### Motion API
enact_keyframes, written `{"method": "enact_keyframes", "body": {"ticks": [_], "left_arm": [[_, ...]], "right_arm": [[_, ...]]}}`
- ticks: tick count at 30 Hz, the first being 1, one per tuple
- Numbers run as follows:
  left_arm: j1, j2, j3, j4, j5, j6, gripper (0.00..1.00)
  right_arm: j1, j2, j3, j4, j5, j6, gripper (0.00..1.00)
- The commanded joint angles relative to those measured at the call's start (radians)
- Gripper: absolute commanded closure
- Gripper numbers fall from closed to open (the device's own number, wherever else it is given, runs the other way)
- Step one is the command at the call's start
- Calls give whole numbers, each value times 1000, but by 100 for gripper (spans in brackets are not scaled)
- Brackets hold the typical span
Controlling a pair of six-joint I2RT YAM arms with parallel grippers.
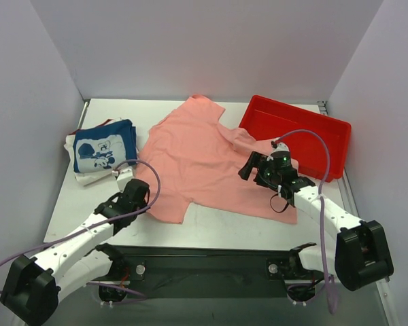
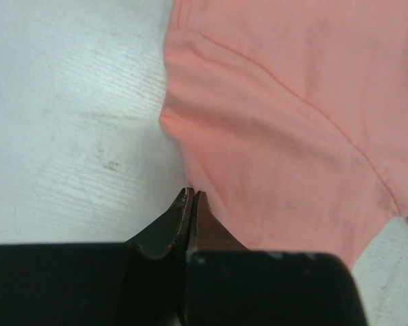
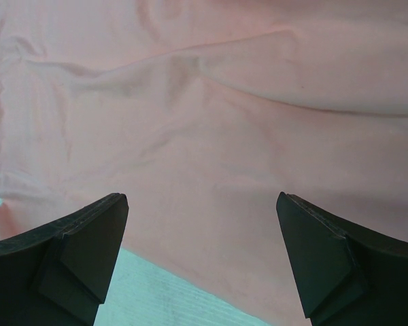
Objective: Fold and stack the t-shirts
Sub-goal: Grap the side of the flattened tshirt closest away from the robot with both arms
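Step in hand: first fold grab on the pink shirt (image 1: 197, 163). It lies spread flat mid-table (image 1: 211, 227), one corner running up against the tray (image 1: 296, 109) in the far right corner. The stack (image 1: 103, 151) sits by the left edge, navy mouse print on top, white under it.

Left gripper (image 2: 190, 197): jaws fully closed, tips right on the shirt's left edge. Looks like a thin nip of cloth between them; I can't confirm how much.

Right gripper (image 3: 200, 200): jaws spread wide, nothing in them, hovering over the shirt just inside its near edge.

Next, as I read it: right needs to drop and pinch its own edge, then both lift and carry together, or the fold goes skewed. I'd check the left bite holds before lifting.

Views: only the left wrist shows the tips meeting the cloth edge; from the top that contact is hidden under the arm. Only the top shows the stack, the tray and the shirt's whole outline.
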Motion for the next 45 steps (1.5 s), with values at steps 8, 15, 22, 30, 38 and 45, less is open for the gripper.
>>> {"method": "enact_keyframes", "body": {"ticks": [8,15,22,30,38,45], "left_arm": [[161,3,17,193,183,253,100],[178,17,0,217,226,256,100],[152,-29,-17,197,211,251,100],[123,-80,-20,172,168,241,100],[120,-45,-3,145,125,213,100],[118,-52,-8,144,129,211,100]], "right_arm": [[127,203,-18,-40,193,68,5],[276,346,52,-31,266,145,5],[351,307,79,-135,386,165,5],[313,57,-8,-408,587,246,0],[115,-186,-176,-500,613,367,0],[-30,-310,-214,-557,621,392,0]]}}
